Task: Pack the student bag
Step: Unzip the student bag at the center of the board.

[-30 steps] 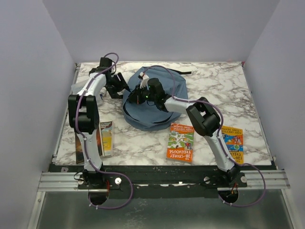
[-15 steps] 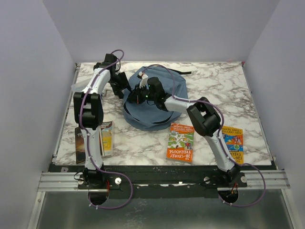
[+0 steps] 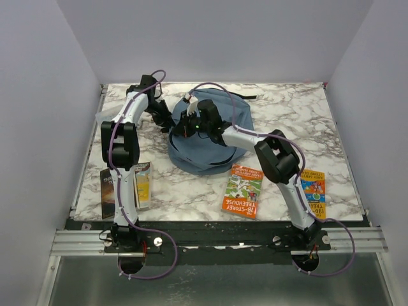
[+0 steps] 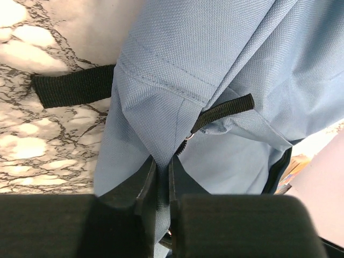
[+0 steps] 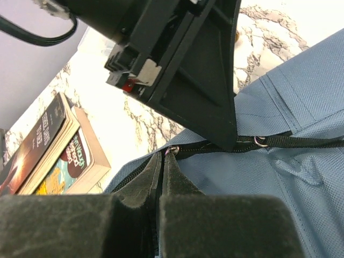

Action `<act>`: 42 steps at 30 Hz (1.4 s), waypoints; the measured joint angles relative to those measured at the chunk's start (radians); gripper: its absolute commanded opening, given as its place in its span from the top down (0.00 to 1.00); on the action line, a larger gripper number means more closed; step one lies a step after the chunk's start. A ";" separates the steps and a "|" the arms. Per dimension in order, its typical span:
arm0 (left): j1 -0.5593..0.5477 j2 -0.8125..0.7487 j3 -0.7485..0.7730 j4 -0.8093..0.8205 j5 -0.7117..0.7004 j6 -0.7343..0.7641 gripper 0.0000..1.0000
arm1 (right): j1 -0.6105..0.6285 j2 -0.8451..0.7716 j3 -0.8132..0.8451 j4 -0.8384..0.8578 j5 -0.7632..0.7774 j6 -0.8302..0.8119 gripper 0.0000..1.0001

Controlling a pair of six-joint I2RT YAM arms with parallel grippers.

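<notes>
The student bag (image 3: 201, 153) lies at the far middle of the marble table (image 3: 299, 121). Left of it and nearer me, a dark book (image 3: 107, 191) and a yellow one (image 3: 143, 185) lie side by side. At the bag's left edge my left gripper (image 4: 161, 161) pinches a fold of its blue fabric. Just right of that, my right gripper (image 5: 163, 156) is pressed together at the bag's black zipper (image 5: 131, 173); I cannot tell whether it holds the pull. Nearer me than the bag lies an orange book (image 3: 243, 190), and another book (image 3: 311, 191) lies further right.
</notes>
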 measured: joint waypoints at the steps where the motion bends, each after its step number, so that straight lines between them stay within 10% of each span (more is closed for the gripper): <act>1: 0.002 0.002 0.000 0.000 0.010 0.000 0.95 | 0.000 -0.005 0.000 -0.011 -0.003 -0.010 0.99; 19: 0.037 0.011 -0.021 0.014 0.116 -0.033 1.00 | 0.091 -0.312 -0.241 -0.287 0.015 -0.215 0.99; 35: 0.062 0.010 -0.023 0.027 0.104 -0.029 1.00 | 0.241 -0.590 -0.397 -0.878 0.737 -0.131 0.99; 42: 0.061 -0.010 -0.025 0.034 0.104 -0.013 0.54 | 0.239 -0.666 -0.458 -0.898 0.859 -0.063 0.99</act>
